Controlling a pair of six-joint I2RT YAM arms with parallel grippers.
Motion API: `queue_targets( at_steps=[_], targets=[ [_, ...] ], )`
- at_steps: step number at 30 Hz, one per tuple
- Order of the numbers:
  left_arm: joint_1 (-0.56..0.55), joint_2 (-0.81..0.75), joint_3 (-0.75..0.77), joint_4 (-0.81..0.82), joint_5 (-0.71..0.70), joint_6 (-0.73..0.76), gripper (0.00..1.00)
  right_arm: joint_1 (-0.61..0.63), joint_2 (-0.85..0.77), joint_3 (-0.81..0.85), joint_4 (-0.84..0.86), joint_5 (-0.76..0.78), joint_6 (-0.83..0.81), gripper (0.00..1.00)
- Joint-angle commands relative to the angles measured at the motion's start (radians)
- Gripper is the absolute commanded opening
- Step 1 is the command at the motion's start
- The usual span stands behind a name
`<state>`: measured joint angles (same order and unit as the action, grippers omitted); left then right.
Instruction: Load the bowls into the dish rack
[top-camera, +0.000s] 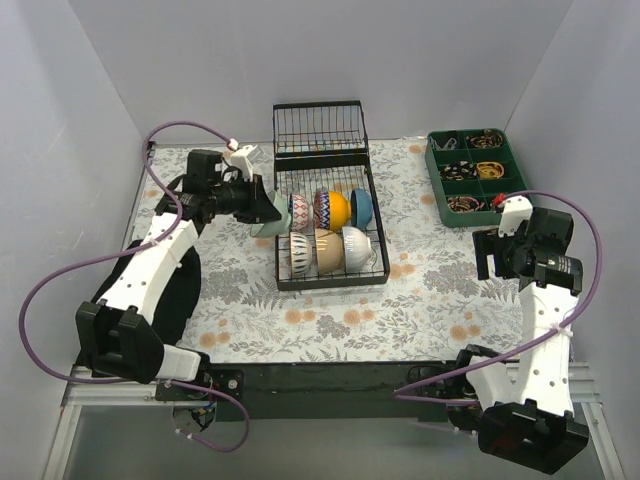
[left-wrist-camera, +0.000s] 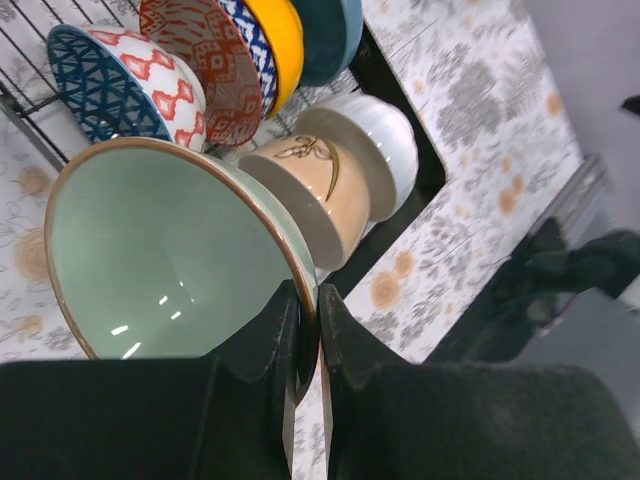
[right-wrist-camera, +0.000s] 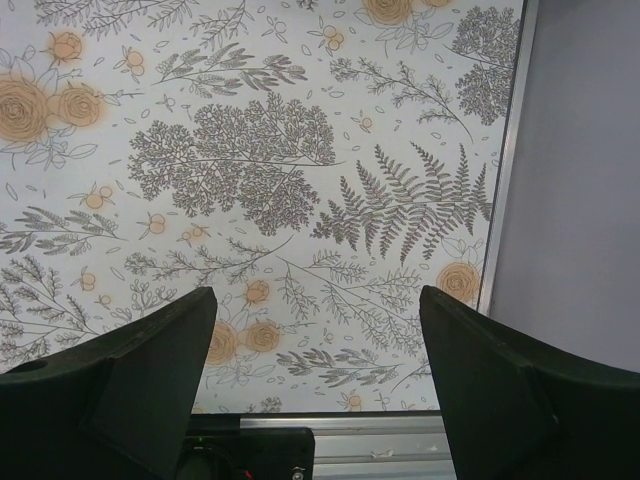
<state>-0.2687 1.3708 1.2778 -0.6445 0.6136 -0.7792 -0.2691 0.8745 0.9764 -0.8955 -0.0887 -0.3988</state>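
Left arm (top-camera: 150, 260): stretches from its base at the near left corner forward and to the right, its wrist ending at the left side of the rack.
Left jaws: clenched on the rim of the green bowl, one finger inside the rim and one outside.
Green bowl (top-camera: 268, 226) (left-wrist-camera: 160, 250): held tilted on edge at the rack's left wall; whether it touches the wire cannot be told.
Rack (top-camera: 330, 286): sits mid-tabletop (top-camera: 250, 300), with its grid end raised at the far side.
Back row: patterned bowl (top-camera: 300, 212) (left-wrist-camera: 120, 85), red-lined yellow bowl (top-camera: 339, 208) (left-wrist-camera: 280, 40) and teal bowl (top-camera: 362, 207) (left-wrist-camera: 325, 35) stand on edge, side by side.
Front row: striped bowl (top-camera: 302, 252), cream bowl (top-camera: 325, 250) (left-wrist-camera: 310, 185) and white bowl (top-camera: 357, 247) (left-wrist-camera: 375, 145) stand on edge, packed close.
Right arm (top-camera: 545, 340): folded upright at the near right, its wrist turned down.
Right jaws: released and spread wide, grasping nothing, over bare flowered tabletop near the right edge.
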Motion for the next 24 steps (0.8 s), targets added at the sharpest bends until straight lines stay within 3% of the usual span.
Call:
queue_targets(
  at_steps=[1, 4, 5, 8, 24],
  targets=[
    [0.075, -0.042, -0.092, 0.250, 0.295, -0.291, 0.00, -0.005, 0.029, 0.065, 0.007, 0.033, -0.015, 0.91],
    [0.132, -0.050, -0.191, 0.365, 0.392, -0.425, 0.00, -0.005, 0.046, 0.071, 0.001, 0.049, -0.025, 0.91],
    [0.147, -0.067, -0.234, 0.482, 0.432, -0.548, 0.00, -0.005, 0.049, 0.070, 0.001, 0.052, -0.026, 0.90],
    [0.184, -0.087, -0.372, 0.691, 0.475, -0.731, 0.00, -0.005, 0.058, 0.065, 0.001, 0.063, -0.031, 0.90],
    [0.227, 0.004, -0.702, 1.167, 0.528, -1.114, 0.00, -0.005, 0.084, 0.062, -0.014, 0.079, -0.012, 0.90]
  ],
)
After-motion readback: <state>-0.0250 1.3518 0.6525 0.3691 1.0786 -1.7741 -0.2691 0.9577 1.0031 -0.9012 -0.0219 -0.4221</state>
